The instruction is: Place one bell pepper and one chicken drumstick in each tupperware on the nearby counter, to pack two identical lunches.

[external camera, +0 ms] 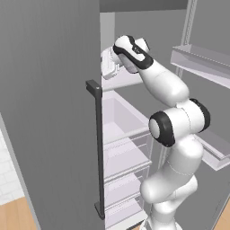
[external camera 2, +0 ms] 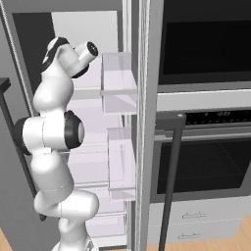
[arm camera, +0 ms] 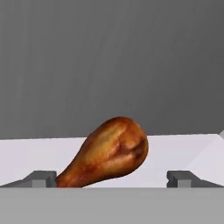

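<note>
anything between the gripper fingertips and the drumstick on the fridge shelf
Nothing: in the hand view the orange-brown roasted chicken drumstick lies on the white fridge shelf, its thin end already between the open gripper tips.

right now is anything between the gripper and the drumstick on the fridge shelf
Nothing visible. In the hand view the chicken drumstick lies on the white shelf between the open gripper's fingertips, with no other item in front.

Open fridge (external camera: 121, 134) beside a black oven (external camera 2: 206, 162).
</note>
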